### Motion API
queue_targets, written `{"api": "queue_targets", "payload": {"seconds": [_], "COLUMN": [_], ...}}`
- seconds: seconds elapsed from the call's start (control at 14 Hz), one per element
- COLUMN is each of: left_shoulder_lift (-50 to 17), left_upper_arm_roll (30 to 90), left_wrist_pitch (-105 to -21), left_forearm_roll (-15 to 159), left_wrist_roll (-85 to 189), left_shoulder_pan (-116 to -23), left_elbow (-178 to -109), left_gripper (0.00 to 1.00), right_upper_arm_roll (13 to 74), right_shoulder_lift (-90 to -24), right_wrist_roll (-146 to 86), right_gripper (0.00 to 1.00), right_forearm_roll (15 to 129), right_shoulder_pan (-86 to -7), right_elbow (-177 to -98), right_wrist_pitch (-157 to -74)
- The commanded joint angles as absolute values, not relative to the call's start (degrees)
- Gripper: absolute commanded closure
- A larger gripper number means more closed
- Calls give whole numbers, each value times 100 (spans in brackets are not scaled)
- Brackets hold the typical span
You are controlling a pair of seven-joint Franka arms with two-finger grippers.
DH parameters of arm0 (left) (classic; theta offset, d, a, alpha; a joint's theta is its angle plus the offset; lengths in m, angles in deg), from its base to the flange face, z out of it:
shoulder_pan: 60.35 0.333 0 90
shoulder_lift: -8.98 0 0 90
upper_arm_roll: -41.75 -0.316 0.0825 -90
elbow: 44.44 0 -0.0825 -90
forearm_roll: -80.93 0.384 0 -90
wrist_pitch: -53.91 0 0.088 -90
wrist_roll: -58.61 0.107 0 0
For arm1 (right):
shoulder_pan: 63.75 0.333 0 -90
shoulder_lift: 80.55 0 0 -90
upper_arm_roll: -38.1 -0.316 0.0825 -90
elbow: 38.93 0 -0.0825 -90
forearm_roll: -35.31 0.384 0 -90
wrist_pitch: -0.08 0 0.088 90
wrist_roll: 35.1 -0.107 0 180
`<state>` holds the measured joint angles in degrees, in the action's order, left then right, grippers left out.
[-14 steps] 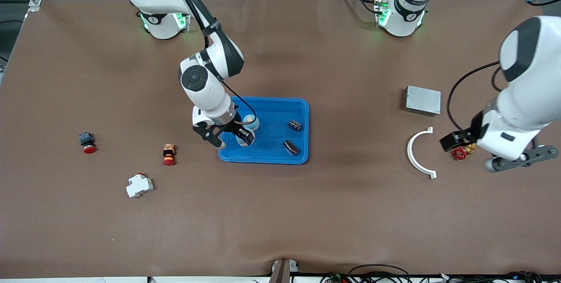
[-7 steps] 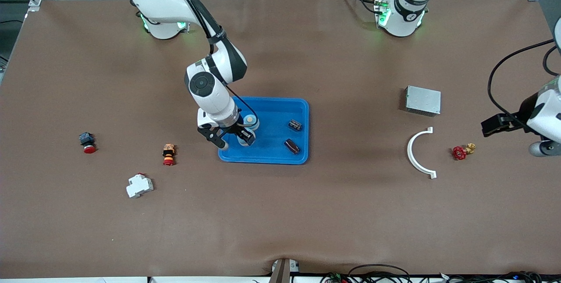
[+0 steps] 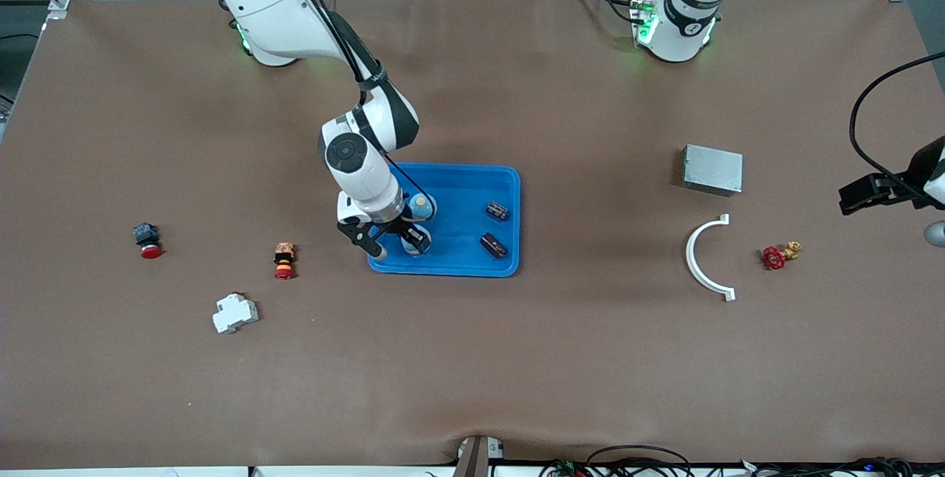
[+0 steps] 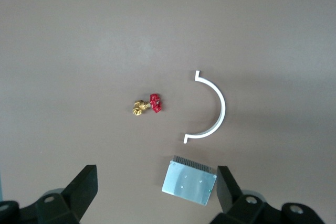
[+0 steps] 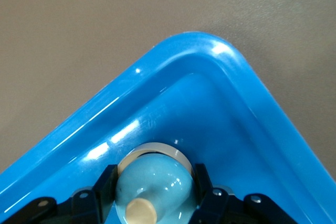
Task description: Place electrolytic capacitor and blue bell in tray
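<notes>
Lowered since earlier, right pincer (image 3: 395, 241) at frame centre clamps blue bell (image 5: 152, 184) inside tray (image 3: 509, 182) for release; left pincer (image 4: 157, 195), retreated to the right edge, gapes empty.

The brown table (image 3: 517, 359) carries the tray (image 3: 509, 182) and scattered parts.

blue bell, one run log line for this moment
right pincer: shut on blue bell, in tray | two capacitors in tray | left pincer: open, waits over table
</notes>
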<state>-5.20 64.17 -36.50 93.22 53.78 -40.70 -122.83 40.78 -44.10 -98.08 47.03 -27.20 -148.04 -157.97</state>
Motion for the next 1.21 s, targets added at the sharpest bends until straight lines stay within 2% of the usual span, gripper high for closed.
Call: {"api": "queue_targets", "payload": {"seconds": [0.0, 0.29, 0.36, 0.43, 0.79, 1.0, 1.14], "left_shoulder_lift": [-315, 9, 124, 186, 318, 756, 994], "left_upper_arm_roll": [6451, 6399, 6407, 6407, 6242, 4997, 4528], "left_wrist_pitch": [-3504, -3197, -3083, -3012, -3011, -3221, -3292], "left_forearm_roll": [9227, 9183, 9035, 8886, 8788, 8263, 8199], "left_wrist_roll": [5597, 5755, 5755, 5755, 5755, 5913, 6036], "left_shoulder_pan": [-3935, -3900, -3787, -3733, -3943, -4793, -5208], "left_elbow": [-12398, -12398, -12415, -12415, -12494, -13002, -13258], "left_gripper": [0, 0, 0, 0, 0, 0, 0], "right_upper_arm_roll": [4083, 4083, 4091, 4091, 4100, 4100, 4109], "right_shoulder_lift": [-4329, -4302, -4302, -4302, -4320, -4346, -4425], "right_wrist_roll": [-9891, -9891, -9891, -9891, -9847, -9698, -9409], "right_gripper": [100, 100, 74, 1, 0, 0, 0], "right_forearm_roll": [4815, 4815, 4815, 4806, 4806, 4753, 4753], "right_shoulder_pan": [-2701, -2684, -2692, -2693, -2684, -2780, -2920], "right_elbow": [-14643, -14642, -14642, -14651, -14616, -14546, -14493], "right_wrist_pitch": [-15795, -15795, -15786, -15795, -15777, -15655, -15261]}}
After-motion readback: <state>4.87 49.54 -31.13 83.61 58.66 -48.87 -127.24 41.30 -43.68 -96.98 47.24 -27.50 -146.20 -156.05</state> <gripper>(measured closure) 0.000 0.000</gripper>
